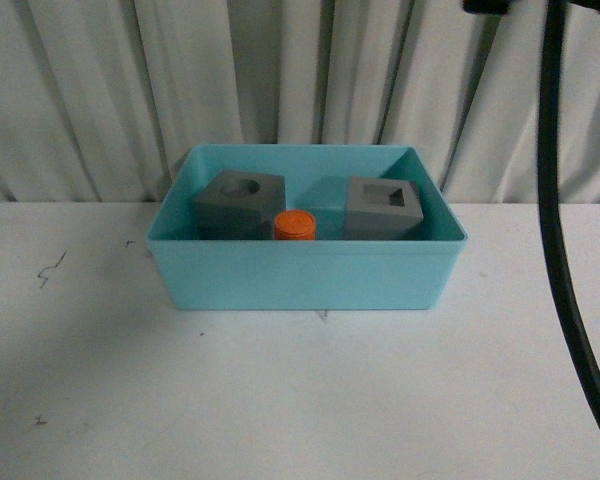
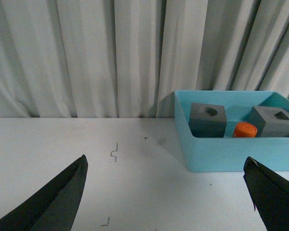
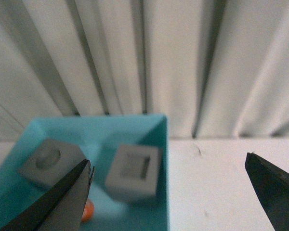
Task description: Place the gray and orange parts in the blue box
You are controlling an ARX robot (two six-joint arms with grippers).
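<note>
All three task parts lie inside the blue box (image 1: 305,275), which stands on the white table (image 1: 280,400) in front of the curtain (image 1: 280,80). The gray cube with the round recess (image 1: 239,204) sits in the box toward the robot's left. The gray cube with the rectangular recess (image 1: 383,208) sits toward the robot's right, apart from the first. The orange cylinder (image 1: 294,225) stands between the two cubes, against the box's near wall. No digits can be read on it.

The left gripper (image 2: 166,192) is spread wide and holds nothing; it hangs over bare table to the left of the box. The right gripper (image 3: 168,192) is likewise spread wide and empty, short of the box, roughly in line with its right-hand edge. Neither gripper appears in the front view; only a black cable (image 1: 565,250) crosses it to the right of the box.

Judgement: the placing step appears complete. No part remains on the table outside the box. The next move calls only for retracting both arms clear of the box without touching its rim.
</note>
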